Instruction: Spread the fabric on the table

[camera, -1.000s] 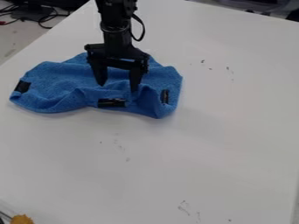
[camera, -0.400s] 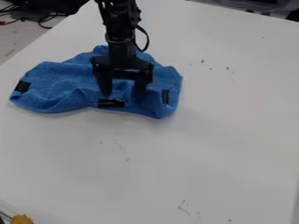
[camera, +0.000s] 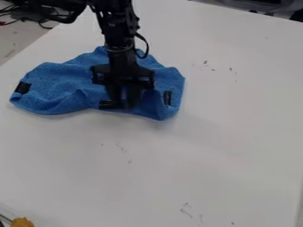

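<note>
From where I'm standing, the widest open room is running across the counter (camera: 219, 146) to the right of the cloth (camera: 50, 88) and on the near side of it, so a hand could be passing low there. The arm (camera: 120, 42) is blocking the way over the cloth's far middle, with a loose cable (camera: 145, 45) bulging out on its right. The tool (camera: 123, 102) is hanging down at the near middle. Raised folds are standing on both sides of it, and an orange thing (camera: 22, 222) is taking up the near left corner.
</note>
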You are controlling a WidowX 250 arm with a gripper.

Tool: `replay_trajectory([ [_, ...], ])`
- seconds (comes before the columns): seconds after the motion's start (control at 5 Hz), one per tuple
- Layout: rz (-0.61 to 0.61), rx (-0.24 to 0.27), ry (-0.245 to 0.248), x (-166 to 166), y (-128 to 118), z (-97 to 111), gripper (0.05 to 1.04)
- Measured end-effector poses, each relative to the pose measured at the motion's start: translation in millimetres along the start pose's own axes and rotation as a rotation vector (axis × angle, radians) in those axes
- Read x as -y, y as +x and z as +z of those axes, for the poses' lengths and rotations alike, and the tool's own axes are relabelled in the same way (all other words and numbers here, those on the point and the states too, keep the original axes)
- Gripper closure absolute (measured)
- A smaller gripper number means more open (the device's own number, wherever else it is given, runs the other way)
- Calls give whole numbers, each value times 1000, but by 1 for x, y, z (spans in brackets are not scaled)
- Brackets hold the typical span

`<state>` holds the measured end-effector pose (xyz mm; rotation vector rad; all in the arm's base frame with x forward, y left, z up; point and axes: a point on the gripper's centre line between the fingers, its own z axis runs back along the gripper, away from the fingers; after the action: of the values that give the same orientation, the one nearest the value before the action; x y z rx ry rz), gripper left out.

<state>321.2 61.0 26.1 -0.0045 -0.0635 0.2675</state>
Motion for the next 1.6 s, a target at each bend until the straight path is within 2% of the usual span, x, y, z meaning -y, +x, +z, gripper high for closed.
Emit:
replay_trajectory([
  [0.2, -16, -28, -3, -1, -1, -5, 937],
  [0.4, -22, -32, 21, -5, 5, 2, 1026],
  [0.6, -28, -48, 87, -5, 2, 17, 1031],
  [0.8, -18, -6, 144, 1, -1, 50, 1032],
  [1.0, 69, -6, 141, 5, -30, 57, 1032],
  [1.4, 258, 0, 59, 16, -88, 42, 1032],
  [1.6, 315, -6, 15, 22, -96, 33, 1032],
])
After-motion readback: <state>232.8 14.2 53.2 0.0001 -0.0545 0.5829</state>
